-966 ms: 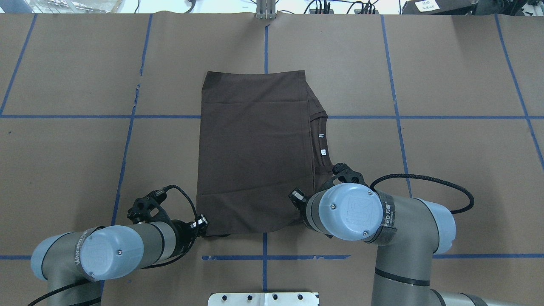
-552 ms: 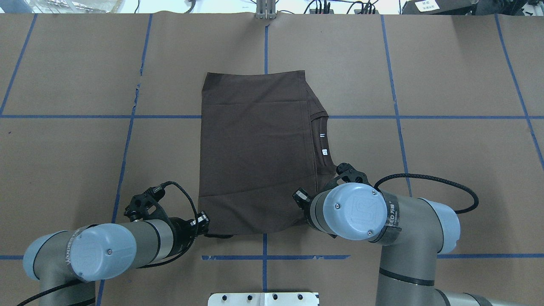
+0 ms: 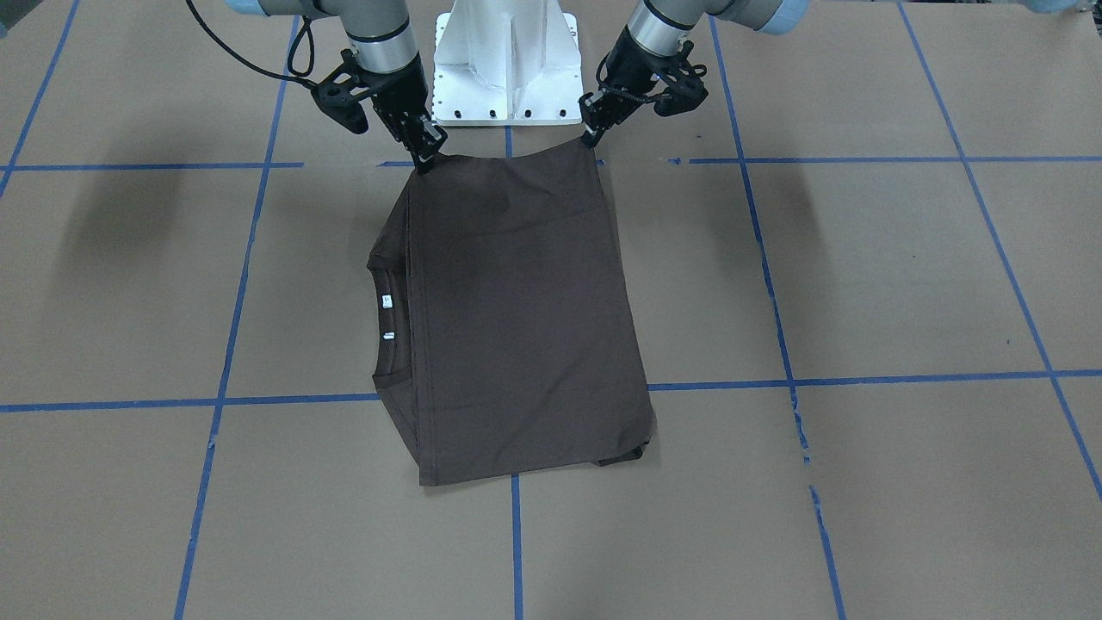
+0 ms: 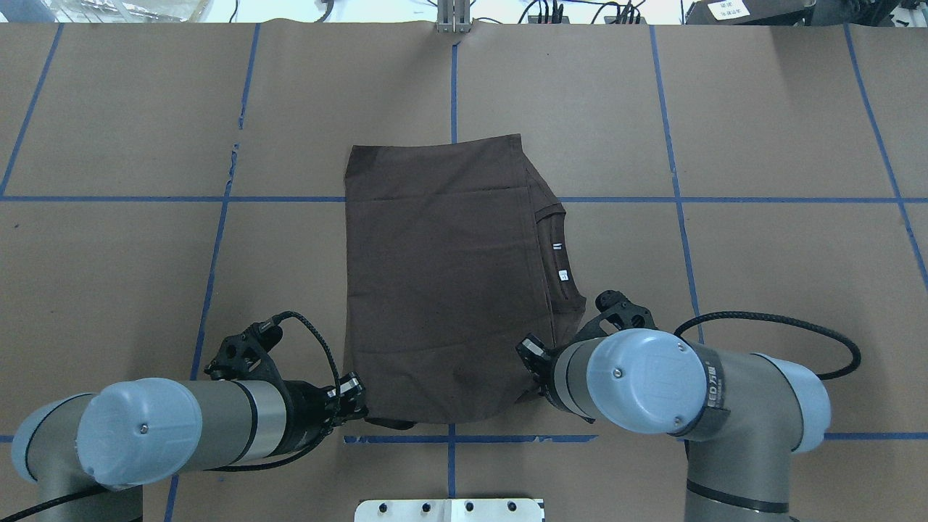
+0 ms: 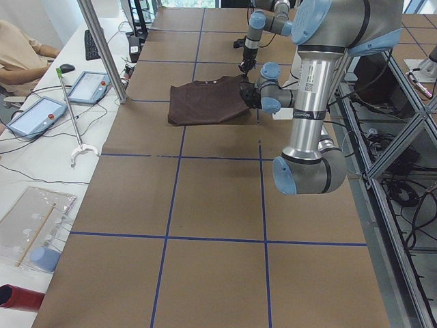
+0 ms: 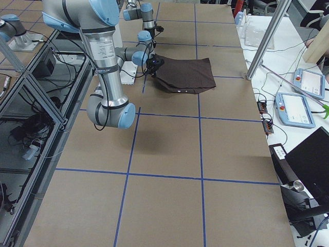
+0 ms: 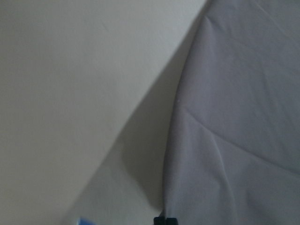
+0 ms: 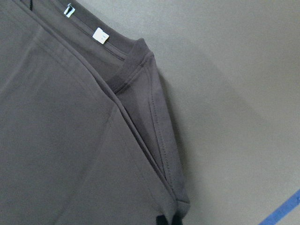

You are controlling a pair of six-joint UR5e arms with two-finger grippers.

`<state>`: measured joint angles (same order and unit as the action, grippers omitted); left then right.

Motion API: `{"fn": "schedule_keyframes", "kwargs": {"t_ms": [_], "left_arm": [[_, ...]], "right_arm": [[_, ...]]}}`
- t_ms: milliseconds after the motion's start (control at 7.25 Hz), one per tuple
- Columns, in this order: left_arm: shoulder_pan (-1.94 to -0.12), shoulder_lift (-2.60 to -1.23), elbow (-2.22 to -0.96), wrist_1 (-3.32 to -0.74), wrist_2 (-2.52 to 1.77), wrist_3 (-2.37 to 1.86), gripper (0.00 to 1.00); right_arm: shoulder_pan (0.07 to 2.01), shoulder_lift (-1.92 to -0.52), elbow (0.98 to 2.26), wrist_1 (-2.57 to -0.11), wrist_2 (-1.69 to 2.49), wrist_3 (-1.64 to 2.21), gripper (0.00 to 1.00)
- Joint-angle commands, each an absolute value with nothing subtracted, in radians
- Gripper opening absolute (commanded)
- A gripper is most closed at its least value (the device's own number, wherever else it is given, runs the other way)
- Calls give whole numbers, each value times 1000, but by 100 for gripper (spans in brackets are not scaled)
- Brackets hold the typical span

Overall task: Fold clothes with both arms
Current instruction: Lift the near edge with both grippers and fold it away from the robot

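At the near-left corner of the garment, the left fingers [image 3: 594, 127], slim black tips on a grey-silver jointed arm with light-blue joint caps [image 4: 181, 428], are clenched on the cloth. The left wrist view shows the two tips pressed together with fabric between them. That edge stands off the brown paper with a shadow beneath it.

The dark brown short-sleeved T-shirt [image 4: 442, 290] lies at the middle of the brown paper-covered worktop [image 4: 761, 254], which is ruled with blue tape lines. It is folded into a rough rectangle and crosses one of the tape lines. Its near edge runs between the two arms, just ahead of the white metal pedestal base [image 3: 508, 60]. The far edge and the bulk of the cloth rest flat.

On the shirt's right side the ribbed crew neck [image 4: 569, 290] pokes out from under the folded panel, with two small white neck labels [image 4: 563, 274] showing inside it.

At the near-right corner, below the collar, the right fingers [image 3: 424, 142] on the second grey-silver arm [image 4: 689, 391] are likewise pinched shut on the fabric. The right wrist view shows the stitched seam running down into the dark tips. In the overhead view this arm's wrist hides the grip itself.
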<state>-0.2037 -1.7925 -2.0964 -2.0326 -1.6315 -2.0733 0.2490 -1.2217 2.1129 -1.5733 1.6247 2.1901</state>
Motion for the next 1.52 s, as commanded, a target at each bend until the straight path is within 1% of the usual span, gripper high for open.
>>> {"fn": "schedule_keyframes", "kwargs": {"t_ms": [0,138,276,414,552,690,828,966,1103,1241,1379], "left_arm": [[-184,-1795,-2157,-2029,-1654,-2127,0],[-180,-1796,-2175,-2028,-1652,-2128,0],[-181,-1801,-2165,-2026,-1654,-2112,0],[-254,-1808,-2142,-2017,-1654,-2070,0],[-334,-1843,-2126,-1967,-1658,-1940,0],[-412,-1902,-2082,-1924,-1661,-1877,0],[-455,-1961,-1986,-1930,-1663,-1862,0],[-506,-2001,-1932,-1933,-1663,-1812,0],[-546,-2008,-1905,-1936,-1661,-1781,0],[-578,-2028,-1876,-1934,-1661,-1732,0],[-598,-2037,-1846,-1937,-1661,-1705,0]], "right_arm": [[226,-1296,2228,-1574,1637,2194,0],[235,-1299,2274,-1574,1656,2194,0],[268,-1287,2267,-1572,1667,2183,0],[370,-1235,2176,-1560,1692,2149,0],[470,-1162,2093,-1562,1777,2070,0],[553,-1117,2030,-1560,1834,2044,0],[615,-1077,1976,-1560,1876,1996,0],[655,-1025,1891,-1559,1890,1964,0],[696,-969,1797,-1555,1938,1950,0],[699,-930,1704,-1467,1942,1957,0],[706,-925,1622,-1362,1941,1960,0]]}}
